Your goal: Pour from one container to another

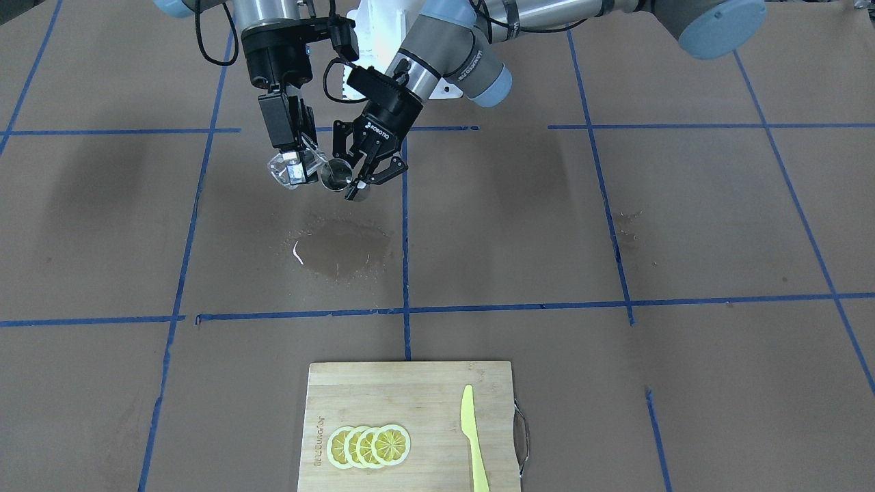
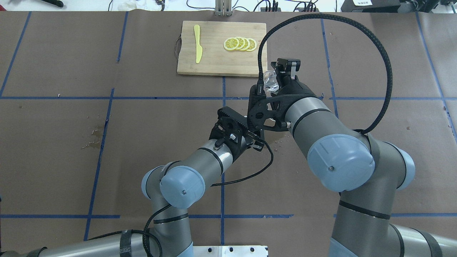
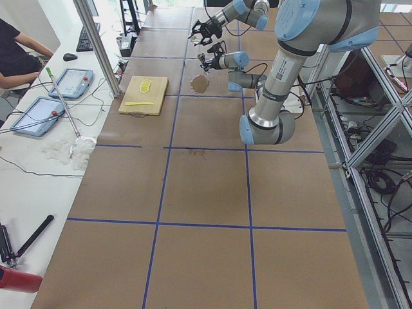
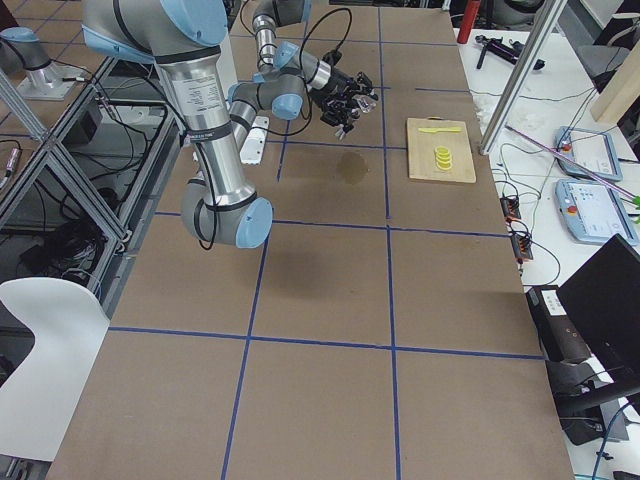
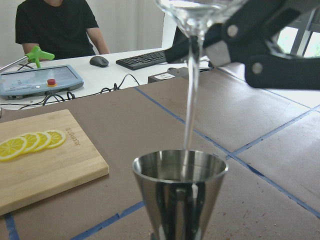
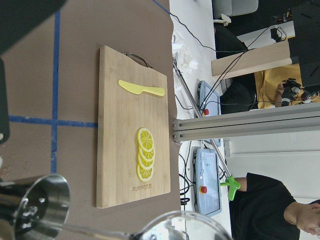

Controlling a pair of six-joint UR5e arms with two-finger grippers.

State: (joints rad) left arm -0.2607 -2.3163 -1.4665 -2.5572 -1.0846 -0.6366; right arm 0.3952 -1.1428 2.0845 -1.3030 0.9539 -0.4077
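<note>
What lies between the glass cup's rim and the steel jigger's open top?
A thin stream of clear liquid runs from the glass cup down into the jigger; the left wrist view shows it.

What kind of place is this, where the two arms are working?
Most likely a robotics laboratory, not a kitchen. The table is covered with brown paper marked by a blue tape grid, a teach pendant and a keyboard lie on the side desk, and a person sits there.

From the left wrist, the top edge cuts off most of the glass cup (image 5: 200, 12), the bottom edge the lower cone of the jigger (image 5: 180, 190). Overhead, the jigger is mostly hidden from us beneath the grippers; side views show both vessels too small.
</note>
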